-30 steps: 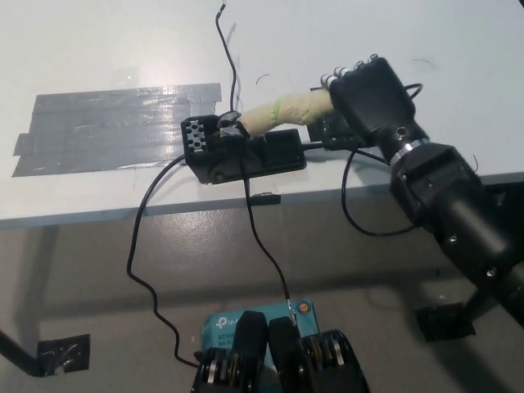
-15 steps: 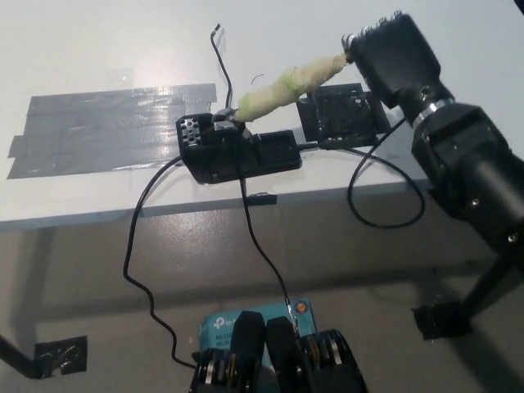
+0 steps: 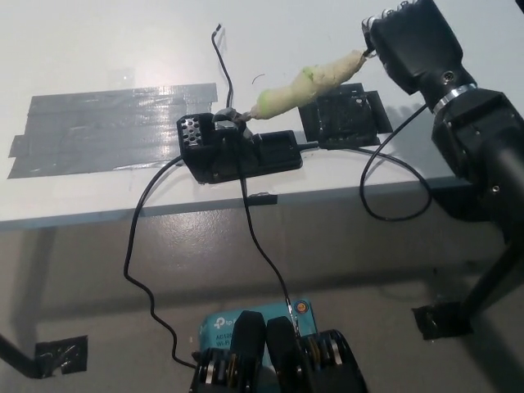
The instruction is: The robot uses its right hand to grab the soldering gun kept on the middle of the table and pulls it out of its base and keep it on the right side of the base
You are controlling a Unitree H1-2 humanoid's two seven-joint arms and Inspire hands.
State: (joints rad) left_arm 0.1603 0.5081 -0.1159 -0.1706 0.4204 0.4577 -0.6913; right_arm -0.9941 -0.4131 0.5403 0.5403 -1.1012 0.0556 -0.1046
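From the head view, the black right hand (image 3: pixel 412 45) sits at the upper right of the picture, above the white table (image 3: pixel 98 49), with its fingers closed around the far end of the soldering gun with the pale yellow-green wrapped handle (image 3: pixel 307 82). The handle runs at a slant from the hand down and to the left, its lower end meeting a grey metal part just at the top of the black rectangular base (image 3: pixel 241 154). Whether the tip is clear of the base or touching it cannot be told. The base lies near the front edge of the table, roughly in the middle, with a small perforated block at its left end. Just to the right of the base, under the raised handle, lies a flat black square pad (image 3: pixel 344 116) on the table top. A wide patch of grey tape strips (image 3: pixel 106 127) is stuck to the table to the left of the base. A thin black cable (image 3: pixel 135 237) leaves the base's left side and hangs down over the table edge in loops; another thin black wire (image 3: pixel 223 65) runs from the base up across the table. A further cable (image 3: pixel 393 192) curves down off the table edge below the pad. The black left hand is partly in view at the bottom edge.
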